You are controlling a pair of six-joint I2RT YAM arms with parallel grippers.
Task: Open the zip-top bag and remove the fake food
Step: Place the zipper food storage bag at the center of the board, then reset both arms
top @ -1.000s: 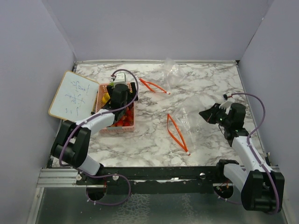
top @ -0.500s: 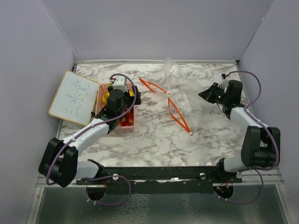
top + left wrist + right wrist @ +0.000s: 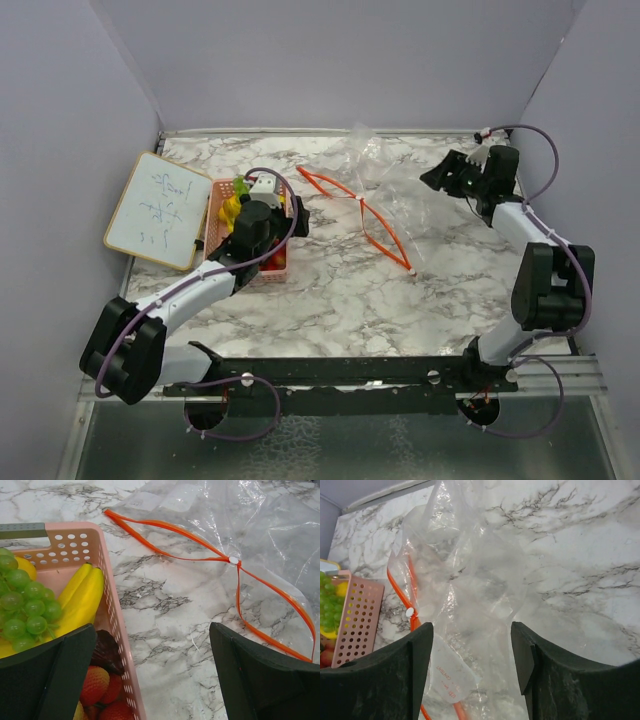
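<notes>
The fake food (image 3: 232, 208) lies heaped in the pink slotted basket (image 3: 75, 545) at the left of the marble worktop (image 3: 330, 300). Green grapes (image 3: 22, 610) fill its far-left part; a yellow banana (image 3: 82, 597) lies just beside them against the basket's right wall; a dark purple piece (image 3: 107, 652) and red strawberries (image 3: 95, 685) sit nearer, low against the same wall.

The clear zip-top bags (image 3: 260, 525) lie flat to the right of the basket, toward the far middle of the worktop. Their orange zip rims (image 3: 170, 527) gape in two loops that meet at a small white slider (image 3: 233, 559); the wrist views show nothing coloured through the plastic.

The left claw (image 3: 152, 630) hangs over the basket's right wall with its fingers spread wide and pinching nothing; one finger is above the strawberries, the other above bare marble. Its arm runs from the near-left base with the elbow low and outward; the pale forearm slants forward and to the right, and the wrist sits over the basket.

The right claw (image 3: 471, 630) is held above the far right of the worktop, aimed left at the crumpled end of the bags; its fingers stand apart, the plastic lies beyond the gap, and nothing is gripped. Its arm stretches forward along the right edge, with the elbow raised and the forearm reaching toward the far right corner.

A whiteboard (image 3: 160, 210) with handwriting leans at the left edge, just beside the basket.
</notes>
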